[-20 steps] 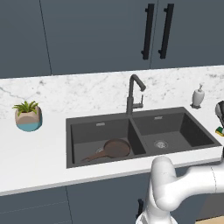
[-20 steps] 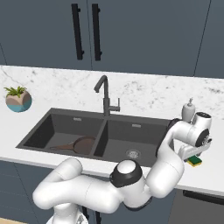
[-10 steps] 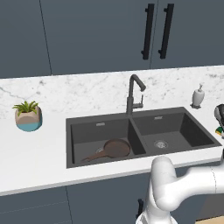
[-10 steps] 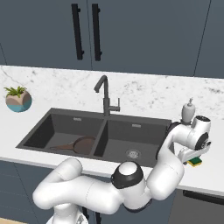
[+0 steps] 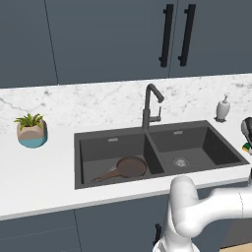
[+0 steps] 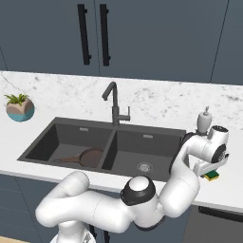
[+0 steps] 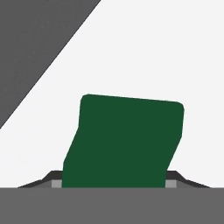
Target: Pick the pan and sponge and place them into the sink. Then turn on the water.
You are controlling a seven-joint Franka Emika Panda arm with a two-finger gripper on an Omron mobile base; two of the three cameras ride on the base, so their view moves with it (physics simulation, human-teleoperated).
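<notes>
Sponge [image 6: 213,176] on worktop [image 6: 228,190] right of sink [image 6: 156,137] – judged light, soft, compressible; grip across short sides | fingers [image 7: 52,177] straddled it, closure not determinable | pan [image 6: 90,155] lay in left basin

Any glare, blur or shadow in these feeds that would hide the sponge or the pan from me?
Left base view: flat even light, no glare, pan sharp in the left basin of the sink. Right base view: equally crisp, sponge partly hidden under the hand. Hand view: no blur, sponge's green face looms close, without shading.
</notes>
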